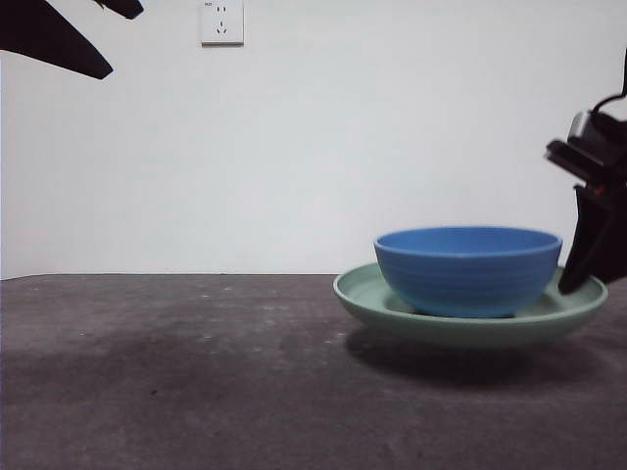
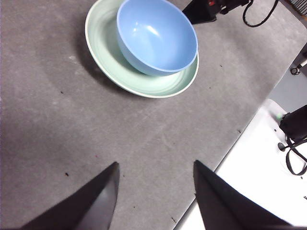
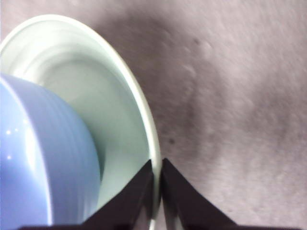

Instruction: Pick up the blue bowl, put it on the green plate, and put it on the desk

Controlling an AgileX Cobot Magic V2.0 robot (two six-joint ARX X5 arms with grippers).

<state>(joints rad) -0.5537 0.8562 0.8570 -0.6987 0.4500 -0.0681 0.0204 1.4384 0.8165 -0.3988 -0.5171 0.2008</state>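
Inside green plate, glossy blue bowl

Blue bowl on green plate, seen from the waiting left arm

The blue bowl sits inside the green plate on the desk; the left gripper hangs well apart from them, jaws spread over bare tabletop; the right gripper grips the plate's right rim.

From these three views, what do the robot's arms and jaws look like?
Both grippers have two black, tapered, wedge-shaped jaws. The left gripper has broad matte blades. The right gripper has narrow pointed tips; behind it, the left wrist view shows a black housing with a red mark and black cable.
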